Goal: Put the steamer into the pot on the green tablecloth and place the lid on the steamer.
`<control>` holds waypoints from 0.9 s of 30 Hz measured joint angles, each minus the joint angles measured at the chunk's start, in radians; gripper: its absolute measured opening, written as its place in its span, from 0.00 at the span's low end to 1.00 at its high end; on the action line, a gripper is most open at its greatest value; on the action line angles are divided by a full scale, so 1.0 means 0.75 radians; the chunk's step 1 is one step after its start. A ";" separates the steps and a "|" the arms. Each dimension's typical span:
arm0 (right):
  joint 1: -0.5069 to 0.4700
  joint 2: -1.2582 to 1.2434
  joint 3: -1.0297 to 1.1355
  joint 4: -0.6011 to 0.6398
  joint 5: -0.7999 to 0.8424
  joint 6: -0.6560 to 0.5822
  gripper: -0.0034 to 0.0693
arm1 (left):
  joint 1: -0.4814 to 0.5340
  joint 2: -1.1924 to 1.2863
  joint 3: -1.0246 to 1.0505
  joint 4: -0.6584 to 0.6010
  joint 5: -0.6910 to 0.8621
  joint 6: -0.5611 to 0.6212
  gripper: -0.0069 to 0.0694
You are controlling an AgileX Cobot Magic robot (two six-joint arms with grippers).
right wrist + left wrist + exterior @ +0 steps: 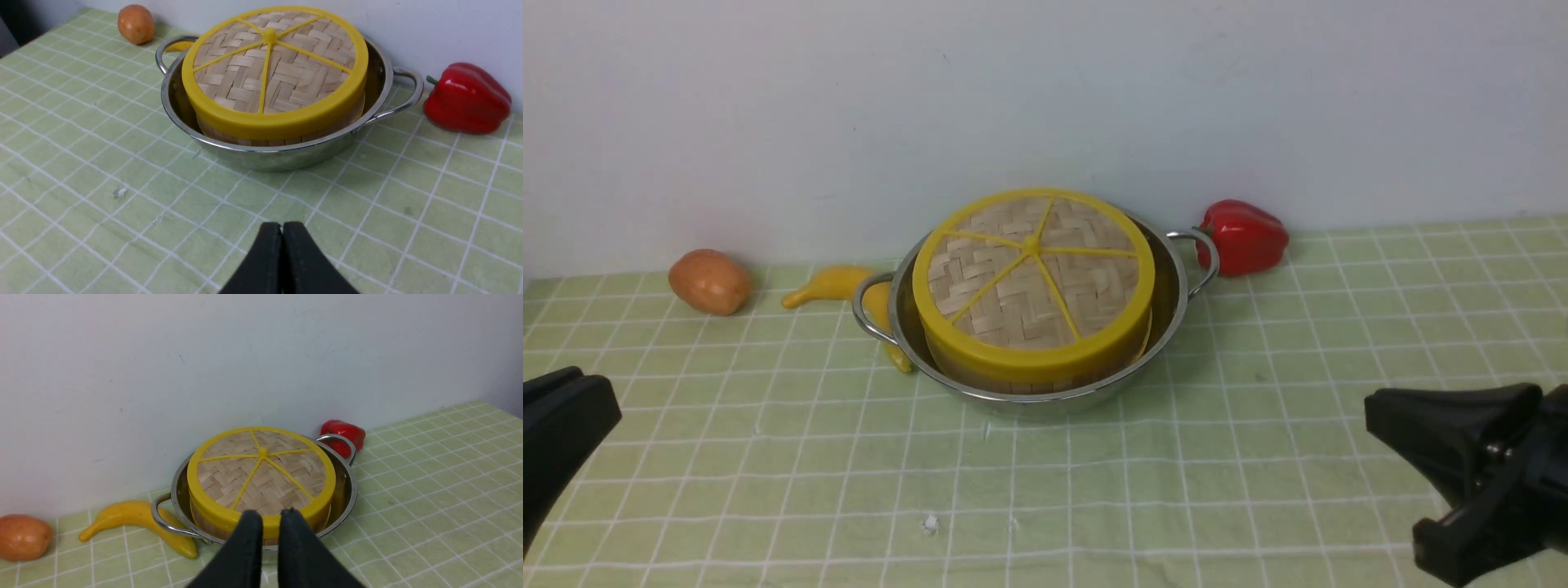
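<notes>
The lid point(1033, 273), a woven disc with a yellow rim and spokes, lies on top of the steamer point(1013, 379), of which only a strip of bamboo wall shows. The steamer stands inside the steel pot point(1172, 282) on the green tablecloth point(1176, 490). My left gripper point(270, 512) hangs at the near left, well back from the pot. A narrow gap shows between its fingers, with nothing in it. My right gripper point(282, 223) is at the near right, above the cloth, fingers pressed together and empty.
A red pepper point(1244, 235) lies by the pot's right handle. A yellow banana point(829, 284) touches the left handle, and an orange-brown fruit point(710, 281) sits further left. The white wall runs close behind them.
</notes>
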 joint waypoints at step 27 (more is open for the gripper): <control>-0.785 -1.126 0.659 -0.021 -0.090 0.007 0.21 | 0.000 0.000 0.000 0.026 0.010 0.000 0.24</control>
